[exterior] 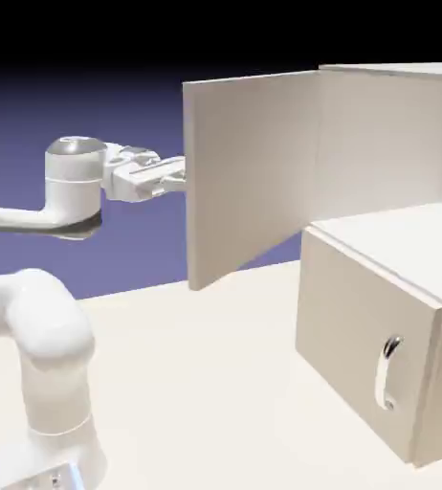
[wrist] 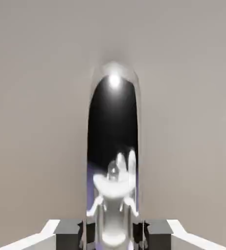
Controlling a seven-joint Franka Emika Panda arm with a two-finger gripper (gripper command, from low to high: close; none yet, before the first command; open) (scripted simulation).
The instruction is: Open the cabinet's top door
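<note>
Outside, in the exterior view, the top door (exterior: 254, 177) stands swung open on the cabinet (exterior: 364, 335), the gripper (exterior: 179, 174) at its far side. In the hand view, the fingers are closed on the door's chrome handle (wrist: 113, 136), which runs upright between them.

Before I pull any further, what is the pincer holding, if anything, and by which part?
The pincer appears closed on the top door's chrome handle, low on its curved bar as the hand view shows it.
</note>
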